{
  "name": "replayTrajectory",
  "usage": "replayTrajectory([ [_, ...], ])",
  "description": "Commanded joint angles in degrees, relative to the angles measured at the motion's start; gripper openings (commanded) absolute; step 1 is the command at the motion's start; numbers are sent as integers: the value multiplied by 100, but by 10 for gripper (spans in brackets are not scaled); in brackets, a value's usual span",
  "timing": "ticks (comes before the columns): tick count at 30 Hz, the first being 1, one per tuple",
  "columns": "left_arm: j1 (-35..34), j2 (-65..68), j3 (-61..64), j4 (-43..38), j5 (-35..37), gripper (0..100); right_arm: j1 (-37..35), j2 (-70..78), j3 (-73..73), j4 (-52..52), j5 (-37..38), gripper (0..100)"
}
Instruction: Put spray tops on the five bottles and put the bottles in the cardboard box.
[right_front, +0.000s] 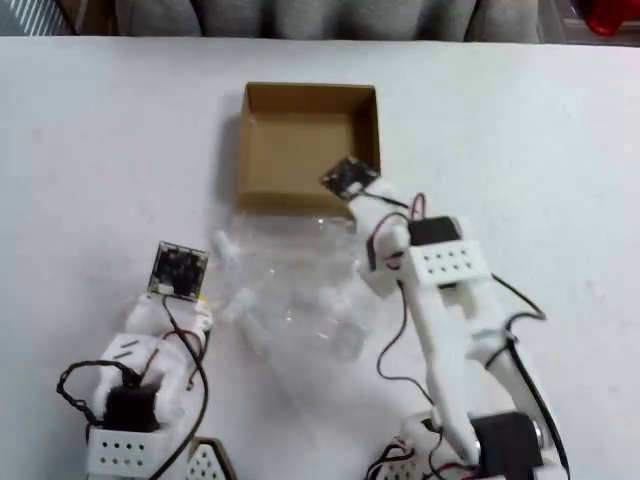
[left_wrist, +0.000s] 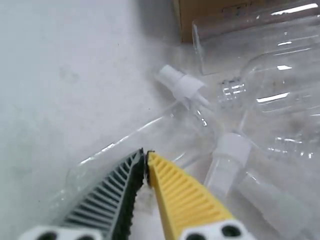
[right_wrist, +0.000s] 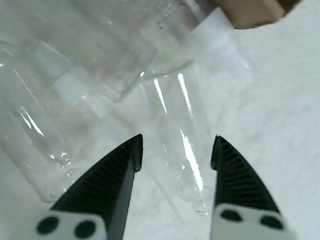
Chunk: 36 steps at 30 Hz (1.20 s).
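Left gripper (left_wrist: 146, 156): closed tip to tip, grey against yellow, with nothing visibly clamped. Hangs low over the flank of a clear bottle (left_wrist: 130, 145) lying on its side on the table (right_front: 100, 150). Just ahead of the tips: a white spray top (left_wrist: 181, 85). Off to the yellow-finger side: a second spray top (left_wrist: 232, 147).

Bottles (right_front: 295, 290): heaped between the two grippers, crossing and touching one another. Cannot count them through the glare.

Cardboard box (right_front: 310, 140): beyond the heap, past both sets of tips, open side up. Holds no bottle as far as can be seen.

Right gripper (right_wrist: 177, 147): spread wide. Straddles one clear bottle (right_wrist: 175, 115) that runs lengthwise away from the tips. Appears clear of its walls on both sides.

Handling, judged:
- **Bottles:** light, thin-walled and slightly springy. Smooth, so likely to roll on the table or squirt out of a hard pinch, and may dent if over-squeezed. Take across the body at mid-length, or near the shoulder where probably stiffer. Close gently and square to the axis.
- **Spray tops:** small, rigid and light. Take by the collar rather than the nozzle.
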Motion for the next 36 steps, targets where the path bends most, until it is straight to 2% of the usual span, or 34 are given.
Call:
replayTrajectory([
  [1,-40,-92,-9,-79,-62,24,-312,312,-334,-13,668,242],
  [6,-40,-92,-9,-97,-62,24,-75,444,-352,-92,1442,312],
  [11,-40,-92,-9,-97,-62,24,154,681,-255,-92,2207,320],
  [14,-40,-92,-9,-97,-62,24,224,1095,-220,-207,2426,320],
  [19,-40,-92,-9,-97,-62,24,655,1842,-246,-989,2479,318],
  [21,-40,-92,-9,-97,-62,24,813,2009,-316,-1138,2479,289],
  [24,-40,-92,-9,-97,-62,24,1051,2044,-589,-1103,2435,138],
  [26,-40,-92,-9,-97,-62,24,1182,1974,-870,-848,2435,19],
  [27,-40,-92,-9,-97,-62,24,1262,1938,-1029,-655,2435,9],
  [29,-40,-92,-9,-97,-62,24,1446,1851,-1433,-136,2462,52],
  [32,-40,-92,-9,-97,-62,24,1710,1754,-2163,655,2576,24],
  [36,-40,-92,-9,-97,-62,24,1965,1736,-2998,2018,3745,16],
])
